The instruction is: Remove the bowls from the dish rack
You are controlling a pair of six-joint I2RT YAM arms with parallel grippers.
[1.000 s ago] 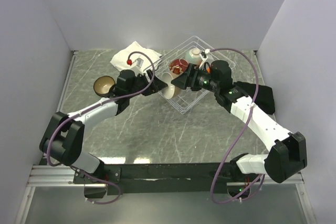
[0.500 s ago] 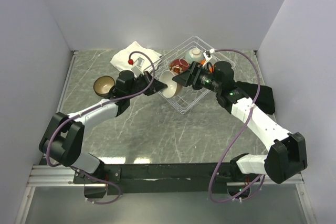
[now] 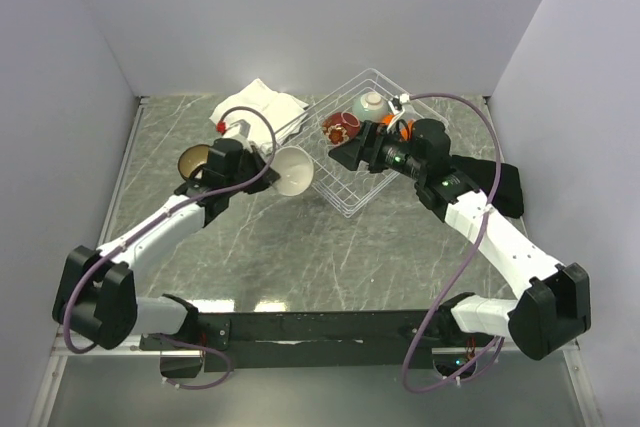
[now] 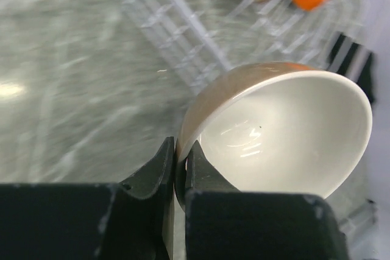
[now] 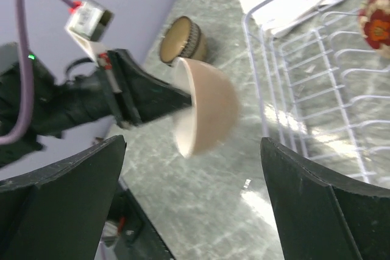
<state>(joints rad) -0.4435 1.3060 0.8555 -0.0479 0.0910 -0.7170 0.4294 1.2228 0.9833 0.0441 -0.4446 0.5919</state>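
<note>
Left gripper (image 4: 180, 162) pinches cream bowl (image 4: 286, 132) by its rim, at 9 o'clock of rack (image 3: 347, 192). Right gripper (image 3: 345, 153) spread, empty. Carry-out step. Next, likely: set it beside brown bowl (image 3: 197, 162).

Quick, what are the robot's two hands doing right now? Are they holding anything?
Left hand: closed on the rim of the bowl.
Right hand: open, holding nothing.

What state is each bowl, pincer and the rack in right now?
white bowl: tilted, held by its rim, outside dish rack
left pincer: shut on white bowl
right pincer: open, empty
brown bowl: upright on table
red bowl: in dish rack
pale green bowl: in dish rack
dish rack: holds three bowls
</note>
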